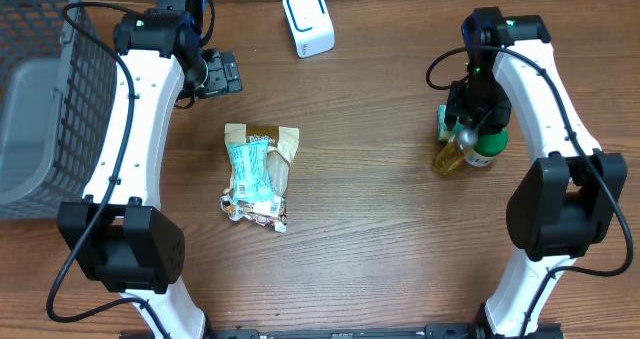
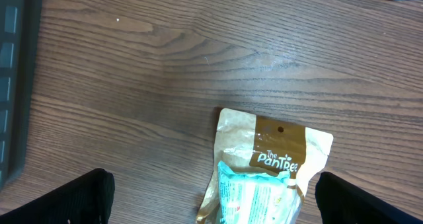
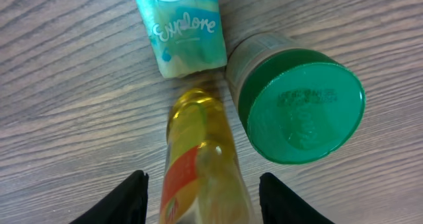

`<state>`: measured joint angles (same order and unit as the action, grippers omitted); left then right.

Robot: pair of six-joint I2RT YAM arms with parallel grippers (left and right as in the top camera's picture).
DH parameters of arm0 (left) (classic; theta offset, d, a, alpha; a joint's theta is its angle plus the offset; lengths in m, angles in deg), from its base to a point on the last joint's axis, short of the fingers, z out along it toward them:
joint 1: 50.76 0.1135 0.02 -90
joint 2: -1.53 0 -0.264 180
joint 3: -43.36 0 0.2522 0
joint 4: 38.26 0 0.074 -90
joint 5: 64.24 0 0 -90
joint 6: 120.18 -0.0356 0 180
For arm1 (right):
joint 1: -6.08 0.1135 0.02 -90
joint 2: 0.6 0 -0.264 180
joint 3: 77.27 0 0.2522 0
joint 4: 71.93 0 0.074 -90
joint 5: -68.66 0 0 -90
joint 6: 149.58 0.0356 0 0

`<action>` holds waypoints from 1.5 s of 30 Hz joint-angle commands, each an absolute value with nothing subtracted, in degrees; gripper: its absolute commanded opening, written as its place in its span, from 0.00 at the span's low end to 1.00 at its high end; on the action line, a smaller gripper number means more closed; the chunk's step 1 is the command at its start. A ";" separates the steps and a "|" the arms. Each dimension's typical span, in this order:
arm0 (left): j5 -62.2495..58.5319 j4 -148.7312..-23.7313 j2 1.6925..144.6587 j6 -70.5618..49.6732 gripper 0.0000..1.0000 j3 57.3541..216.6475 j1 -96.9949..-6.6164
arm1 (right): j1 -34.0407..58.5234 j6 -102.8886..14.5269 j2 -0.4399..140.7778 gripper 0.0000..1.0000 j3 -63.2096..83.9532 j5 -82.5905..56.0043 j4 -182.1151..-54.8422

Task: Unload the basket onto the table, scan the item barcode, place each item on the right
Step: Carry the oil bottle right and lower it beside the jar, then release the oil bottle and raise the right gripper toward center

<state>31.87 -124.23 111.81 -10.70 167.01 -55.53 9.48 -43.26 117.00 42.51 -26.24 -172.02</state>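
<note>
At the far left a grey wire basket (image 1: 40, 89) sits on the desk. Next to it the left arm (image 1: 140, 109) reaches toward the far edge. Its jaws are spread wide and hold nothing. In its wrist view a snack bag (image 2: 264, 178) lies between and just beyond the fingertips, flat on the desk (image 1: 370, 209) and untouched. Farther right, at the back edge and between the two arms, stands the white scanner (image 1: 308, 21).

The right arm (image 1: 545, 99) hangs over a small cluster. Its wrist view shows a yellow bottle (image 3: 205, 164) standing upright, with a teal packet (image 3: 182, 32) and a green-lidded jar (image 3: 297, 105) just beside it. The right jaws are partly open and flank the bottle, with a sliver of desk showing on at least one side. They seem to bracket it rather than clamp it, though the gap on the jar side is hard to read.

The bottle does not look held. Its long axis runs between the jaws, so closing them would pinch it across its width. The scanner lies back and to the left of it, and the right arm is much the nearer to the bottle.
</note>
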 commanded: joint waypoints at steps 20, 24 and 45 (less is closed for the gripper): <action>32.33 -124.16 111.70 -10.91 1.00 167.86 -55.64 | 11.53 -43.26 116.52 0.78 48.09 -8.56 -153.85; 32.30 -124.16 111.70 -10.91 1.00 167.86 -55.64 | 13.69 -43.24 116.52 0.80 47.95 1.65 -150.79; 32.33 -124.16 111.70 -10.91 1.00 167.86 -55.64 | 24.97 -43.07 116.54 1.00 47.93 3.79 -144.46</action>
<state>31.87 -124.23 111.81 -10.70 167.01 -55.53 25.21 -43.07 117.00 46.75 3.57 -144.83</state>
